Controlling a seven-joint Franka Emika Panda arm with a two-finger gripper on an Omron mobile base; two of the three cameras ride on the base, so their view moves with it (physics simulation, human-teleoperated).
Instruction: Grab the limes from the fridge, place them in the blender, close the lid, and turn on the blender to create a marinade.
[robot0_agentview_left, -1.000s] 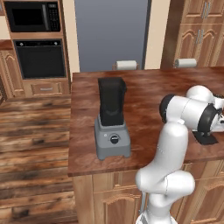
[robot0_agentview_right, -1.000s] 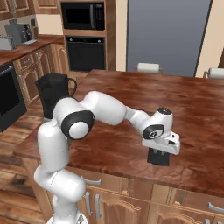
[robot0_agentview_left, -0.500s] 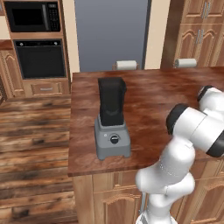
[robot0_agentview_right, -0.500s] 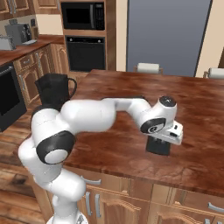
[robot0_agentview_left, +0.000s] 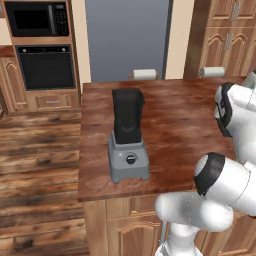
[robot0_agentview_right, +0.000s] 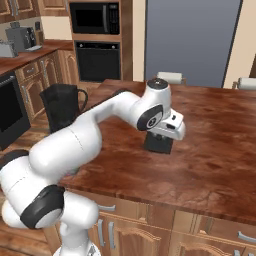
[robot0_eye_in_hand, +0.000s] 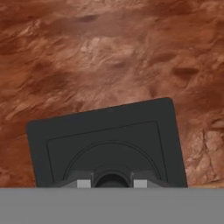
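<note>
Above the wooden counter (robot0_agentview_right: 215, 150), right of the blender (robot0_agentview_left: 128, 137), the pincer (robot0_eye_in_hand: 112, 183) clamps the black lid's (robot0_eye_in_hand: 107, 144) central knob — limes apparently loaded — leaving capping the open jar and turning the dial.

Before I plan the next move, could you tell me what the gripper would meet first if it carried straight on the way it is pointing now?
Most likely the lid: the gripper points straight at its raised centre knob. Whether the fingers already touch it is unclear; the wooden counter lies beneath.
</note>
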